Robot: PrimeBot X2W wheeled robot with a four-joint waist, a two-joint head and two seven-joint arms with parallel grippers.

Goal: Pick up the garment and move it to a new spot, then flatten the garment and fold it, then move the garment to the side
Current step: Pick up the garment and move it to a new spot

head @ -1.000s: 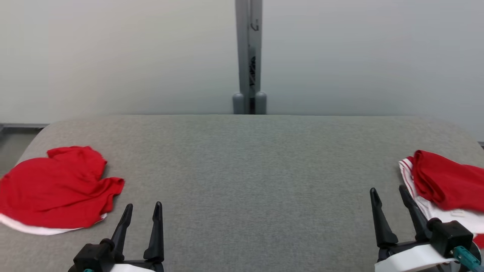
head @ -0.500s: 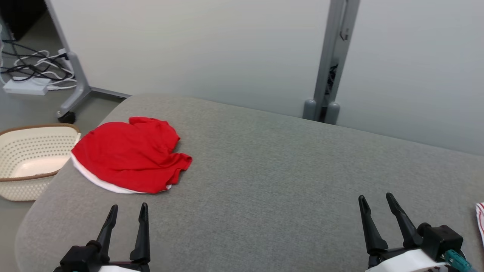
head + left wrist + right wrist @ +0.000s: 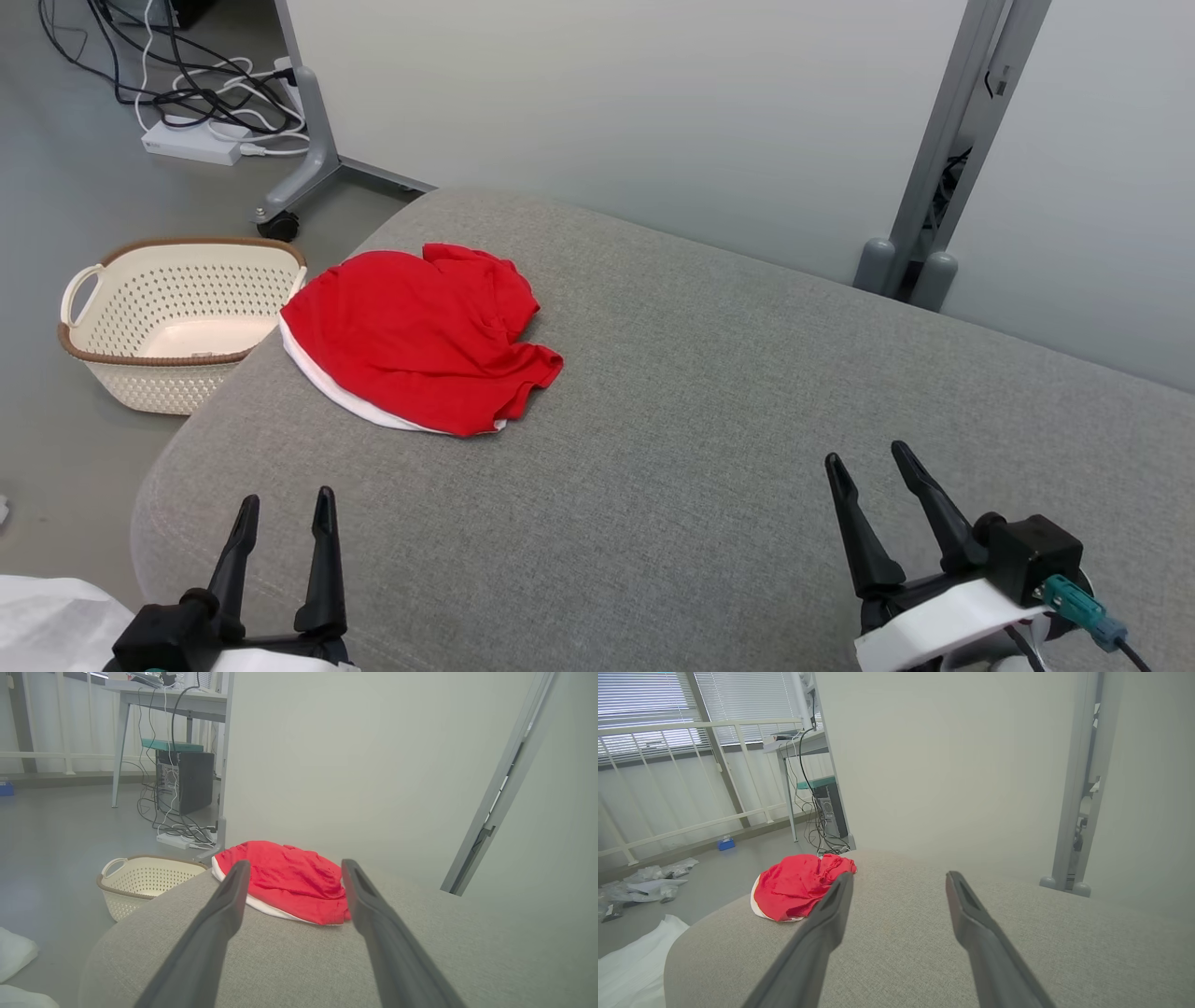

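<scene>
**Red garment waits at counter's far left corner, both tools empty**

A long grey fabric-topped counter (image 3: 709, 392) with rounded corners runs in front of a pale partition (image 3: 607, 112), whose grey post (image 3: 962, 140) stands just behind the counter's far edge. The red garment (image 3: 420, 341) lies crumpled in a loose heap near the far left corner. A white band shows along the side of it nearest the left edge, and part of the cloth is bunched into folds on the side towards the partition.

On the floor (image 3: 65, 187) just off the counter's left edge, beside the garment, stands a cream perforated basket (image 3: 168, 317) with a brown rim. No contents can be seen in it from here.

The left tool (image 3: 287, 497) hovers by the near left corner with its two dark fingers spread apart, gripping nothing. From its wrist view the garment (image 3: 285, 882) sits ahead between the fingers (image 3: 219, 919), well clear of them. The right tool (image 3: 865, 453) hangs over the near edge further right, its fingers likewise apart and empty, well away from the garment (image 3: 798, 886).

Beyond the basket, a white power strip (image 3: 191, 145) rests on the floor in a tangle of cables (image 3: 187, 84).
</scene>
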